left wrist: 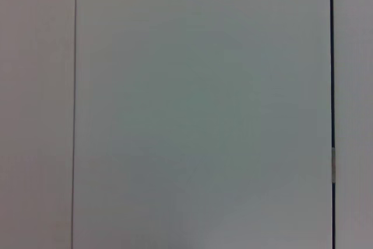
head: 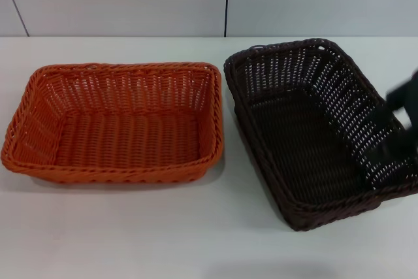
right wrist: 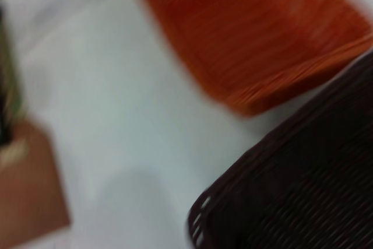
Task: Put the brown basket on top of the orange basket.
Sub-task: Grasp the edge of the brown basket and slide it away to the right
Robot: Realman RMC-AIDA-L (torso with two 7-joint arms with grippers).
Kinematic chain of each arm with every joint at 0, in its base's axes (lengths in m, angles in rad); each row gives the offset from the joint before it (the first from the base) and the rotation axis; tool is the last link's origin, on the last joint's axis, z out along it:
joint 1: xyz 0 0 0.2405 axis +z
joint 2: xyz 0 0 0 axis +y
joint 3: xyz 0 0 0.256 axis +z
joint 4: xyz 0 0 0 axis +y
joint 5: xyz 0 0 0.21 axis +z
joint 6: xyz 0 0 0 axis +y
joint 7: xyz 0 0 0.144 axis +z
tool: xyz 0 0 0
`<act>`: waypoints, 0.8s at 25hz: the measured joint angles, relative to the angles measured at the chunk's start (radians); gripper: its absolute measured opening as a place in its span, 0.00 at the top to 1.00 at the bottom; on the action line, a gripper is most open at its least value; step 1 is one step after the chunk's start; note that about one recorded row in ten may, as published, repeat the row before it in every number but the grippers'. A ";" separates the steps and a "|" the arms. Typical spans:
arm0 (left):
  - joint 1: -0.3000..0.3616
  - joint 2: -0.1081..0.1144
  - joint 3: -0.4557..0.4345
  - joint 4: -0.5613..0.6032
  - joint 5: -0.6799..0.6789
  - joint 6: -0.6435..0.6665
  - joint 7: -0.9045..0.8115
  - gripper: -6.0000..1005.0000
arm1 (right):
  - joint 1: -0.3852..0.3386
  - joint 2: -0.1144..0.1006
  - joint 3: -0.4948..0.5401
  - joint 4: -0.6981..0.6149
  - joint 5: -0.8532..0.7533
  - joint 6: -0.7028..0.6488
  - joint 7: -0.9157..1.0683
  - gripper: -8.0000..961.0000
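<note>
Nearest the camera lies bare white surface. At the right edge, the right gripper hangs over the outer wall of the brown basket; I cannot tell how its fingers stand. Reaching for a grasp, I judge; next it must clamp that braided rim. Well beyond, across from the gripper, the orange basket waits, apart. Left gripper unseen.

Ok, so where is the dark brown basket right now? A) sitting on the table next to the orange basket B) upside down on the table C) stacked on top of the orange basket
A: in the head view the brown basket sits open side up on the white table, beside the orange basket, with the right gripper at its far side.
</note>
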 joint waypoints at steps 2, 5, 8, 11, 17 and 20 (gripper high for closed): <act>-0.002 -0.001 0.000 0.000 0.000 0.000 0.000 0.23 | -0.003 0.002 -0.028 -0.004 -0.011 -0.013 -0.030 0.21; -0.004 -0.001 0.000 -0.001 0.000 0.000 -0.001 0.23 | -0.005 0.012 -0.131 0.005 -0.106 -0.019 -0.111 0.21; -0.005 -0.002 0.000 -0.004 0.000 0.000 -0.005 0.23 | 0.002 0.025 -0.169 0.016 -0.152 -0.018 -0.138 0.21; -0.008 -0.002 0.000 -0.005 -0.006 0.000 -0.008 0.23 | 0.016 0.045 -0.196 0.019 -0.199 -0.003 -0.171 0.21; -0.003 -0.004 0.001 -0.011 -0.013 0.002 -0.009 0.22 | 0.032 0.048 -0.209 0.045 -0.222 0.029 -0.203 0.21; 0.001 -0.004 0.003 -0.012 -0.013 0.009 -0.017 0.22 | 0.048 0.054 -0.223 0.095 -0.243 0.064 -0.217 0.21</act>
